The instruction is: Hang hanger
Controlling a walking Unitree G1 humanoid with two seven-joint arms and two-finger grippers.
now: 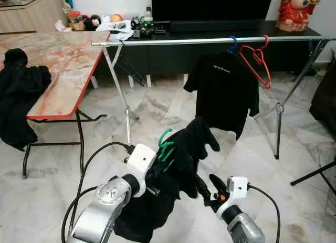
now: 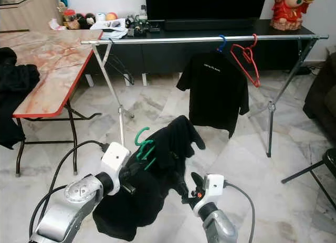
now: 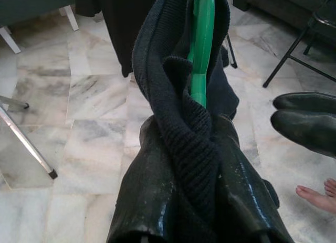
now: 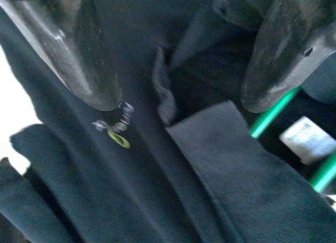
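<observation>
left claw (image 3: 197, 164): clamped on the green hanger (image 1: 166, 146) and the dark garment (image 1: 184, 154) bunched over it, low centre, at 7 o'clock from the rail.
right claw (image 4: 178, 104): fingers apart, against the garment.
rail (image 1: 210, 41): carries a black t-shirt (image 1: 224, 91) on a blue hanger (image 1: 231, 44); red hanger (image 1: 257, 62) at its 3 o'clock.
worktop (image 1: 58, 64): at 9 o'clock, black cloth (image 1: 18, 96) over its edge.

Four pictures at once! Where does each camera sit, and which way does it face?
Left eye, head: down at silver clothes rail; both arms.
Right eye: same scene.
Left wrist: along left end effector, clamped on black knit garment and green plastic hanger.
Right wrist: right end effector, open, against that garment.
Shared: garment, hanger.
</observation>
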